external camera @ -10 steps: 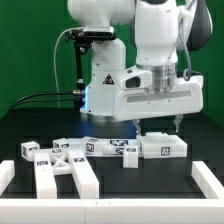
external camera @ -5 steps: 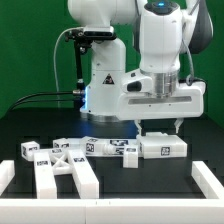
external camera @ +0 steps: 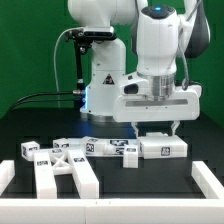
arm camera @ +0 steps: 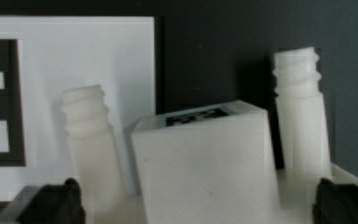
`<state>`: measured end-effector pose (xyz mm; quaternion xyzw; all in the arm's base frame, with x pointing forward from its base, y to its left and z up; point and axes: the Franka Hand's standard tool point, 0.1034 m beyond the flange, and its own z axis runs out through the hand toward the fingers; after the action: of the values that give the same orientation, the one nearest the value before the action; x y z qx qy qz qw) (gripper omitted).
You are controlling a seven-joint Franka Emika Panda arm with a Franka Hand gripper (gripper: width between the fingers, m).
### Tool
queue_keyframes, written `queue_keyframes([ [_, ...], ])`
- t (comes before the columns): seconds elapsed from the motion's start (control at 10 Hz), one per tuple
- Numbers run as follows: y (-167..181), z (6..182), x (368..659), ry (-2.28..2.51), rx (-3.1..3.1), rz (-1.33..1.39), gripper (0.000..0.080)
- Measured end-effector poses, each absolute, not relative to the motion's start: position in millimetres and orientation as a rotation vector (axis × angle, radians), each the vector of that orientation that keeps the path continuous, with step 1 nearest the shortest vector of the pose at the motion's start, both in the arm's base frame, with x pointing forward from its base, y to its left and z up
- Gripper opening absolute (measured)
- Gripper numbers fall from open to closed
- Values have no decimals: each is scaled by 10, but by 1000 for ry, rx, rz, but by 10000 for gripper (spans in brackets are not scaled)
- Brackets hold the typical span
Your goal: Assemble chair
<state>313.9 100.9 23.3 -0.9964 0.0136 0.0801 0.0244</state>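
The chair is in loose white tagged parts along the table's front. A cross-shaped frame (external camera: pixel 66 166) lies at the exterior view's left with a small block (external camera: pixel 28 152) beside it. Small tagged pieces (external camera: pixel 110 148) sit in the middle. A chunky block (external camera: pixel 163 147) lies at the right. My gripper (external camera: pixel 160 128) hangs open just above that block. In the wrist view the tagged block (arm camera: pixel 202 155) stands between two ridged white pegs (arm camera: pixel 300 110), and my gripper (arm camera: pixel 197 208) has one dark finger (arm camera: pixel 59 200) on each side of it, not touching.
White rails border the table at the exterior view's left (external camera: pixel 6 174) and right (external camera: pixel 209 180). A flat white surface with black marker print (arm camera: pixel 60 80) lies beside the block in the wrist view. The robot's base (external camera: pixel 100 80) and cables stand behind.
The gripper has come down a little over the right-hand block. The parts on the table have not moved.
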Motion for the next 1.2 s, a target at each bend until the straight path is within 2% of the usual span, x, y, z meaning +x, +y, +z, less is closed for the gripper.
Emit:
queue_keyframes([
  [0.4,1096,350,3266,-3,-3077,183,648],
  [0.9,1093,271,3068,38,-3055,360,648],
  [1.2,1071,171,3035,39,-3071,357,648],
])
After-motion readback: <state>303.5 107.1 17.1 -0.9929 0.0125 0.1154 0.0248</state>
